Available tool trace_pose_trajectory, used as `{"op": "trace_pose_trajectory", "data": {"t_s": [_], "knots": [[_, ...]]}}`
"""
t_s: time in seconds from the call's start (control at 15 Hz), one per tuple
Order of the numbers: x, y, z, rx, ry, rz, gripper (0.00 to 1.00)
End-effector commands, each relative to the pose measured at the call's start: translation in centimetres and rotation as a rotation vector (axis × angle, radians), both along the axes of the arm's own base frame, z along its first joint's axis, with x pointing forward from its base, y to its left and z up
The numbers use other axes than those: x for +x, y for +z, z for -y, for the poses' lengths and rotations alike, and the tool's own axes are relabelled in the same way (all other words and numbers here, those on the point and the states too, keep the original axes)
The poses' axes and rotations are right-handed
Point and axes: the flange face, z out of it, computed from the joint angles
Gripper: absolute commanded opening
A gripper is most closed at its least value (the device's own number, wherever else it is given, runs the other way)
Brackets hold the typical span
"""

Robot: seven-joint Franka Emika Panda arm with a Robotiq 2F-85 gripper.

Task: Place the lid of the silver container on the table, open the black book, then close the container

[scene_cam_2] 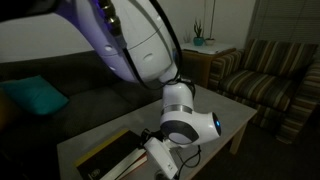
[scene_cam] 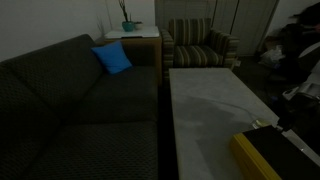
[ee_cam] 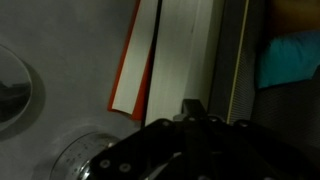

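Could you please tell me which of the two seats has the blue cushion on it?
The dark sofa holds the blue cushion; the striped armchair has none.

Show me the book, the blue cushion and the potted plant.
book (scene_cam: 260, 156), in an exterior view, on its yellow side.
blue cushion (scene_cam: 112, 58), in an exterior view, on its middle.
potted plant (scene_cam: 130, 26), in an exterior view, on its pot.

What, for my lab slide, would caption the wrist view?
Shut claw by the pages of the book, tin nearby on the table.

Living room: sofa, striped armchair
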Motion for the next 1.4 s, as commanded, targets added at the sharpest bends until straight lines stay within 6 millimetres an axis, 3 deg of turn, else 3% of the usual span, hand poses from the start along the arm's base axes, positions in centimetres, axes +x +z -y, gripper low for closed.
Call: {"op": "trace_pose_trajectory", "data": {"t_s": [0.0,0.4,1.33], "knots": [[0.5,0.4,-0.3,-0.086,-0.016,-0.025,0.0],[1.3,1.3,-0.2,-0.117,0.004,-0.039,0.0],[1.7,2.2,0.2,-0.005,0.243,0.084,0.0]]}}
